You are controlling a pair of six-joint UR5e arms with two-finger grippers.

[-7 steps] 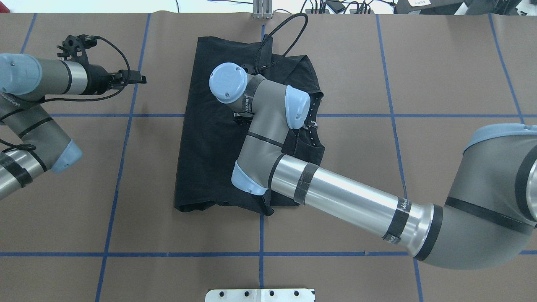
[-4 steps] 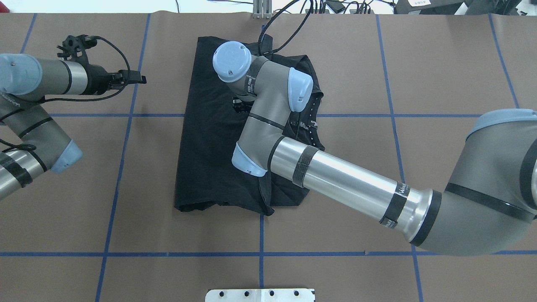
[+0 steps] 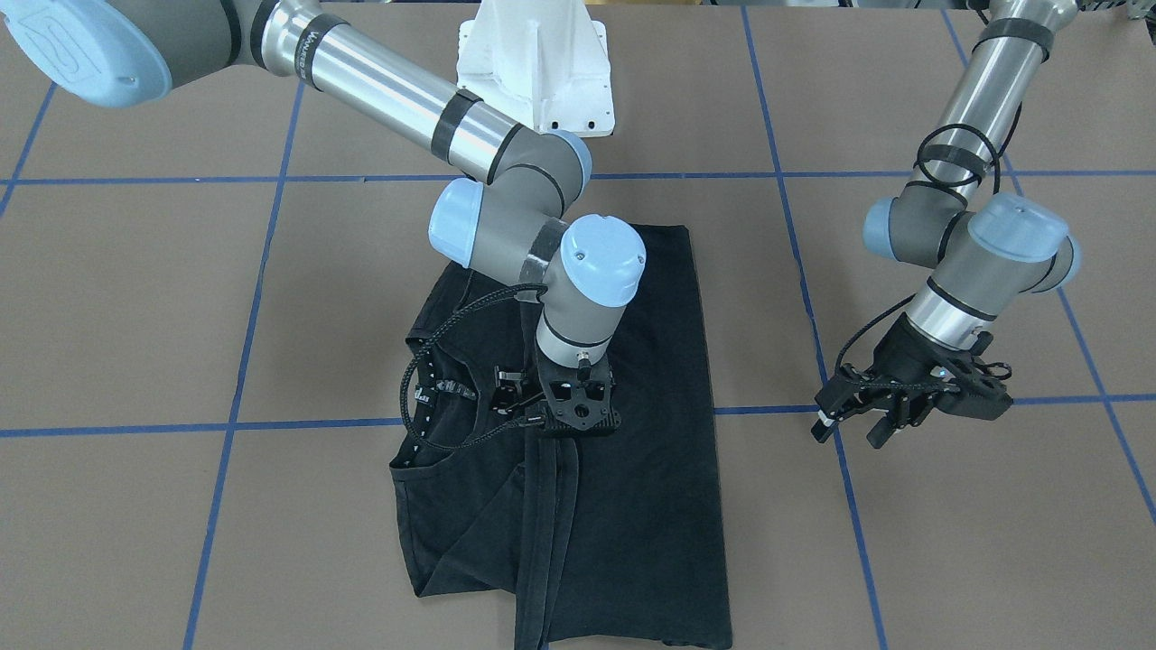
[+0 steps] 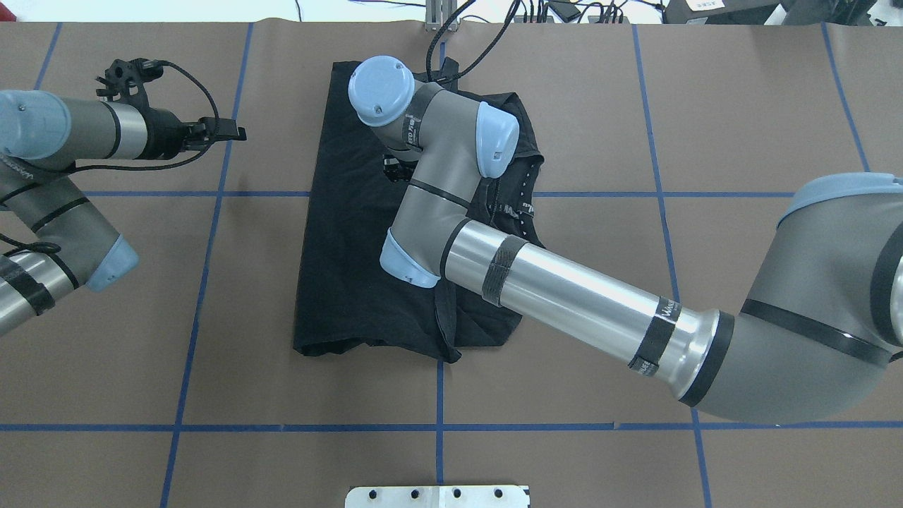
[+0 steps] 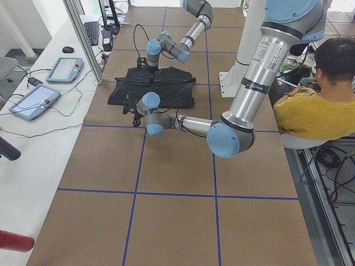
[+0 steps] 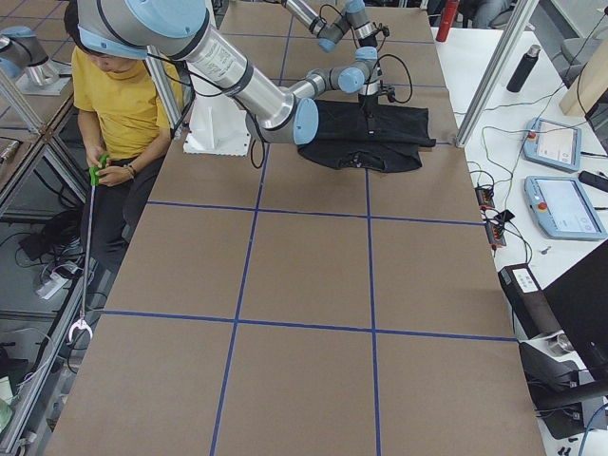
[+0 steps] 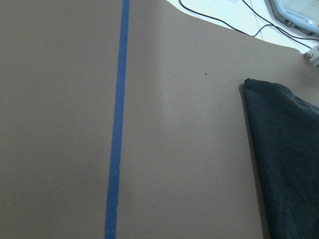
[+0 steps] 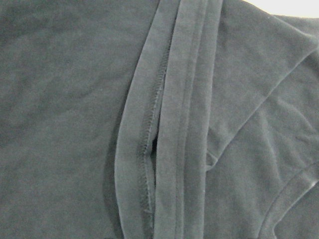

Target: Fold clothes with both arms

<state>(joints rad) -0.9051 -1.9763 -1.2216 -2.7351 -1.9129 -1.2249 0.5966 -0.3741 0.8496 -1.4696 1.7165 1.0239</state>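
The black T-shirt (image 4: 346,233) lies folded in a long rectangle on the brown table, also in the front view (image 3: 650,469). Its collar with a label (image 3: 442,390) shows on my right side. No logo shows. My right gripper (image 3: 562,422) points down over the shirt's middle, by a doubled hem strip (image 8: 174,124). Its fingers are lost against the black cloth, so I cannot tell if it is open. My left gripper (image 3: 849,431) hovers off the shirt over bare table with its fingers apart and empty; it also shows in the overhead view (image 4: 236,132). The left wrist view catches the shirt's corner (image 7: 289,159).
Blue tape lines (image 4: 204,282) grid the table. The white base pedestal (image 3: 533,63) stands at the robot's edge. Cables (image 4: 564,10) and tablets (image 6: 560,204) lie beyond the far edge. An operator in yellow (image 5: 310,111) sits beside the table.
My right wrist has moved along the shirt toward the table's far edge. The shirt and the left arm have not moved.
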